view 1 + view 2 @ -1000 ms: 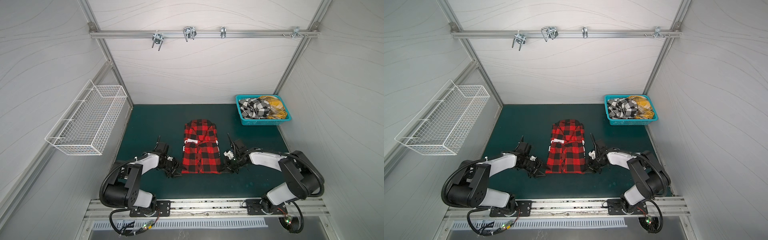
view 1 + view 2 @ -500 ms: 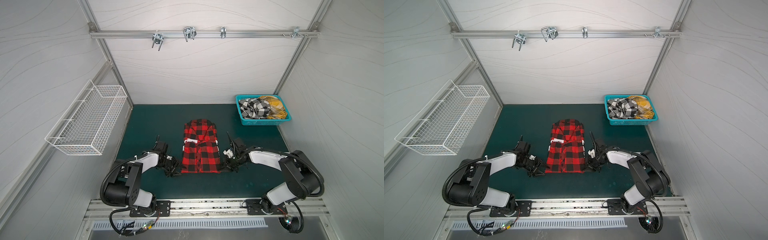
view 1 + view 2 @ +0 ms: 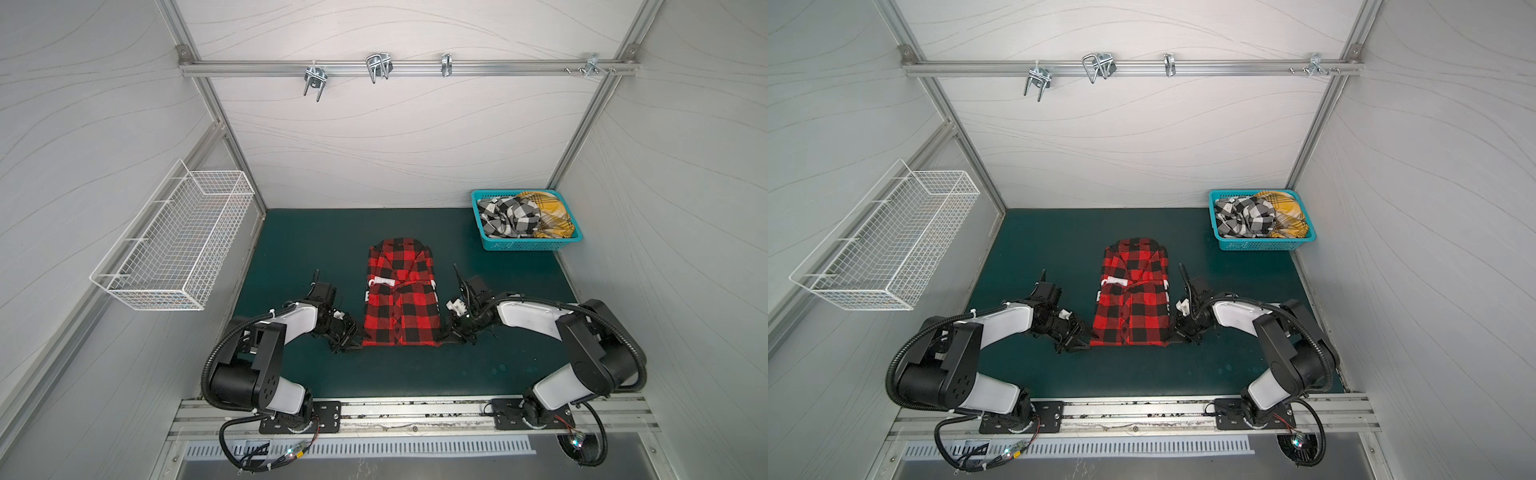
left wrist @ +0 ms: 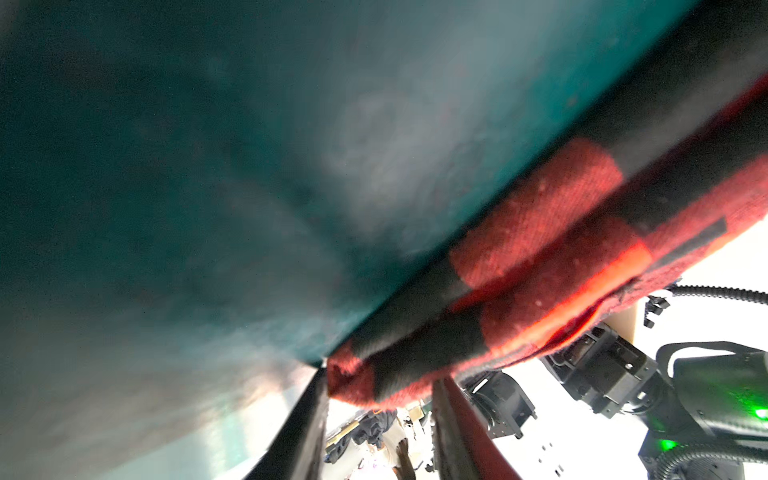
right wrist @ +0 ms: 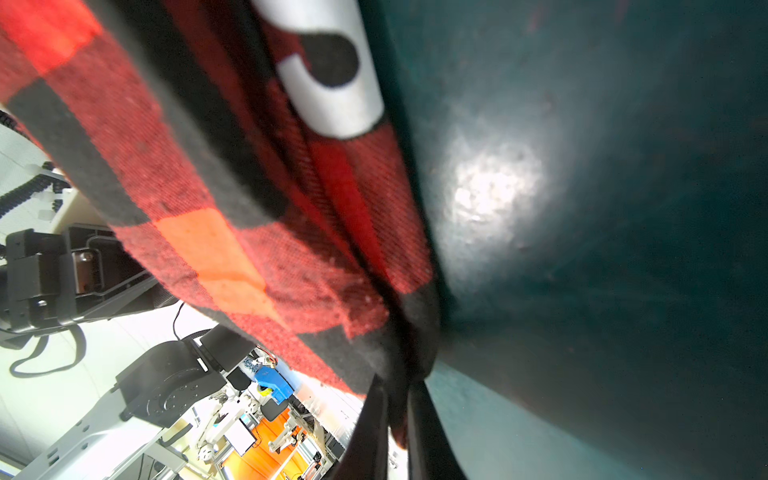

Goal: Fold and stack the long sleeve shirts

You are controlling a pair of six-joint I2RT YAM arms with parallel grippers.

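Left wrist: my left pincer [image 4: 378,395] straddles a corner of the red plaid shirt [image 4: 540,232] — clamped? I cannot tell. My right pincer [image 5: 397,386] stays pinched on the other corner; shirt unmoved, flat.

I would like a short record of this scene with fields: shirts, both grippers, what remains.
On the mat: red plaid shirt, flat, sleeves folded in
left gripper: open, jaws either side of its near hem corner
right gripper: shut on the other hem corner
turquoise basket: black-and-white shirt and yellow shirt, both crumpled
Stack: not started
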